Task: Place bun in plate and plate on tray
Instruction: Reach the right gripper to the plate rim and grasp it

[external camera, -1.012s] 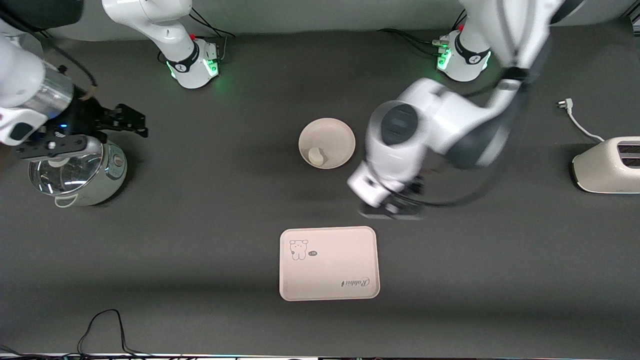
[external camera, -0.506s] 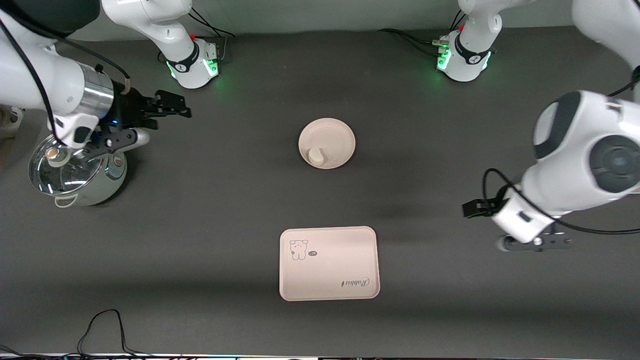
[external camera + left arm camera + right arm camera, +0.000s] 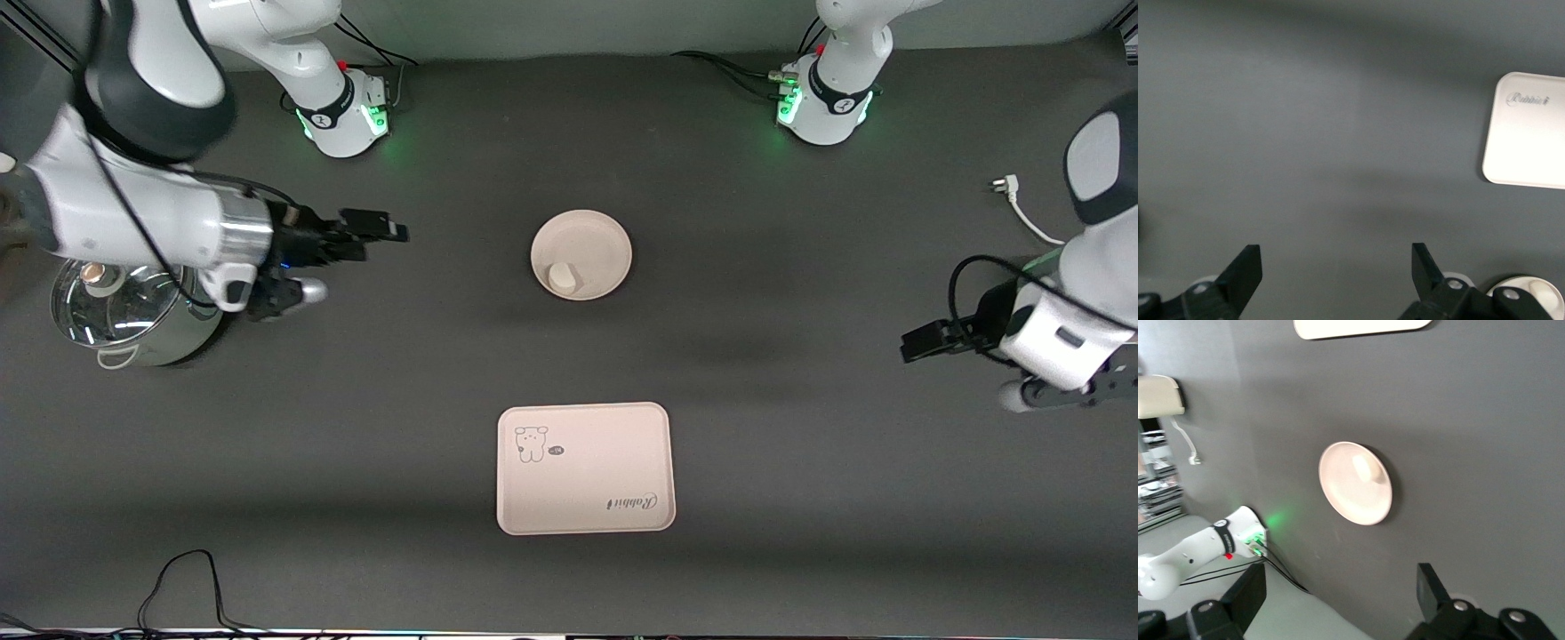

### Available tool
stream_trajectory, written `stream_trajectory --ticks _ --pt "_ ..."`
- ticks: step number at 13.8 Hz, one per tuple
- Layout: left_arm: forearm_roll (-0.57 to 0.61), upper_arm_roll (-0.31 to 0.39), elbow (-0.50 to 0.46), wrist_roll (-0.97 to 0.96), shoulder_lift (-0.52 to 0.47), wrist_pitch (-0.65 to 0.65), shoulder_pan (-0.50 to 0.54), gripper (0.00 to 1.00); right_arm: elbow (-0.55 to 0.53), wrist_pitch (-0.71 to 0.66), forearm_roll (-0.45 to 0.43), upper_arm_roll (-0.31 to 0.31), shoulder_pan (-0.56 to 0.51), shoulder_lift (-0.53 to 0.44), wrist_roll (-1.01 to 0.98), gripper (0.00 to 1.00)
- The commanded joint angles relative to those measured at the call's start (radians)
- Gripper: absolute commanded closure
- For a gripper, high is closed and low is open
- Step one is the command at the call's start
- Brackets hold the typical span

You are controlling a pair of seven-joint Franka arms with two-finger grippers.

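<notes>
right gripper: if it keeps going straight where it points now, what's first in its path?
Probably the plate with the bun in it. The right gripper, open, points across bare table toward it. Its height is unclear, so it may pass above the rim.

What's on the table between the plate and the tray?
Nothing: only bare dark table lies between the plate and the tray, seen in the front view.

Even overhead light falls on the dark table (image 3: 800, 551), casting soft shadows at frame centre; green base lights glow along the top, while the tray (image 3: 1528, 130) glares white in the left wrist view.
</notes>
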Motion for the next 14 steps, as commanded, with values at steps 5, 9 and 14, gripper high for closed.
stream_trajectory --ticks 5,9,14 --pt "-0.016 0.074 -0.224 0.062 -0.257 0.032 -0.021 0.0 -0.378 0.334 0.407 -0.007 0.1 -0.02 -0.406 0.0" --pt "-0.016 0.075 -0.222 0.08 -0.264 0.012 -0.021 0.0 -0.44 0.81 0.612 -0.008 0.428 0.059 -0.42 0.0" --pt "-0.016 0.075 -0.204 0.08 -0.231 -0.011 -0.019 0.0 -0.434 0.91 0.944 -0.008 0.494 0.182 -0.729 0.01"
